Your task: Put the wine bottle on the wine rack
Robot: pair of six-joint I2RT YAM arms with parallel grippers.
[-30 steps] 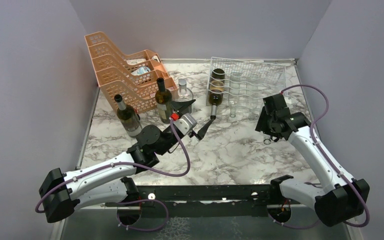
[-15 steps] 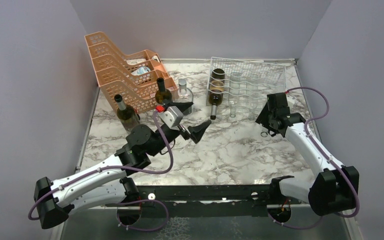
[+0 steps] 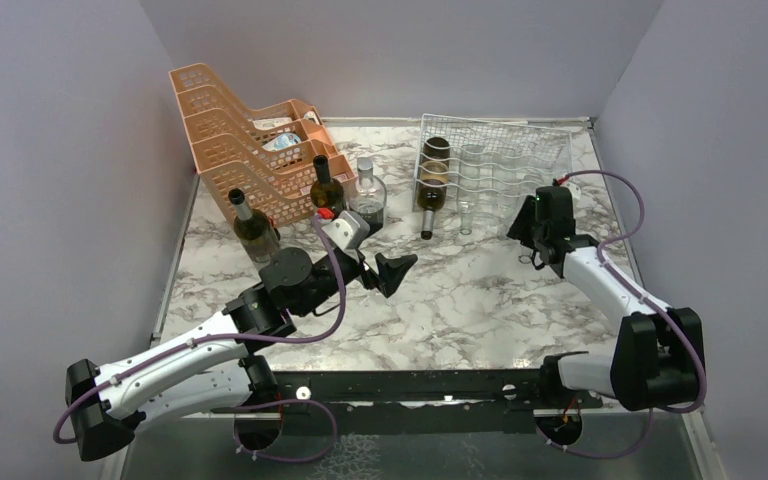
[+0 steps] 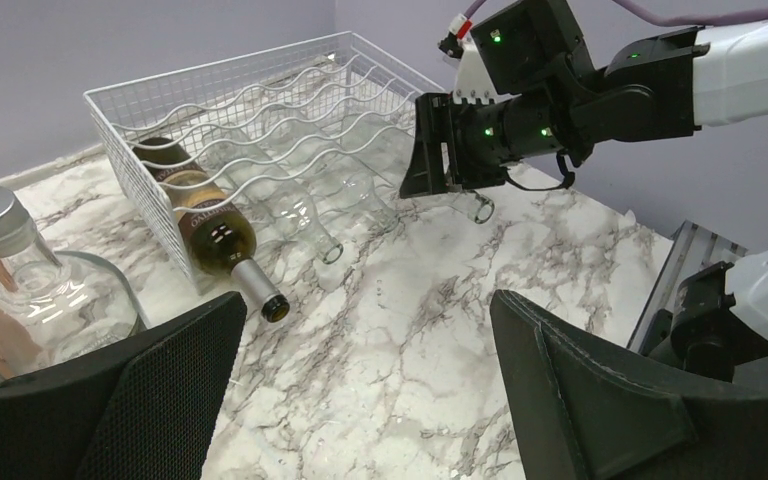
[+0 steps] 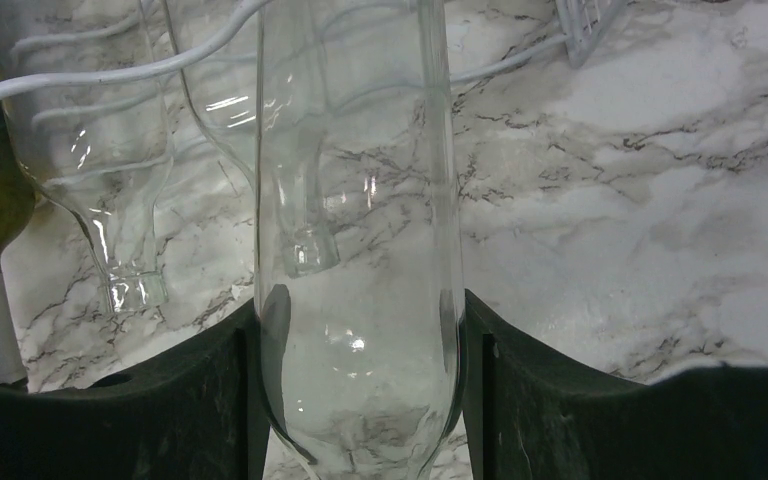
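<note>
My right gripper (image 5: 360, 325) is shut on a clear glass wine bottle (image 5: 385, 385), with a finger on each side of it. The bottle's body reaches forward into the white wire wine rack (image 3: 520, 150) at the back right. The rack (image 4: 260, 100) holds a dark green bottle (image 4: 205, 215) in its left cradles and clear bottles (image 5: 110, 190) beside it. In the top view my right gripper (image 3: 532, 232) sits at the rack's front right. My left gripper (image 4: 370, 335) hangs open and empty over bare marble near the table's middle (image 3: 375, 250).
Two dark green bottles (image 3: 253, 232) (image 3: 326, 190) and a clear round flask (image 3: 367, 195) stand upright by the orange stacked trays (image 3: 245, 140) at the back left. Grey walls close the table on three sides.
My right gripper has carried the clear bottle away from me, up to the rack's front. My left arm has drawn back from the standing bottles, its gripper still open.
</note>
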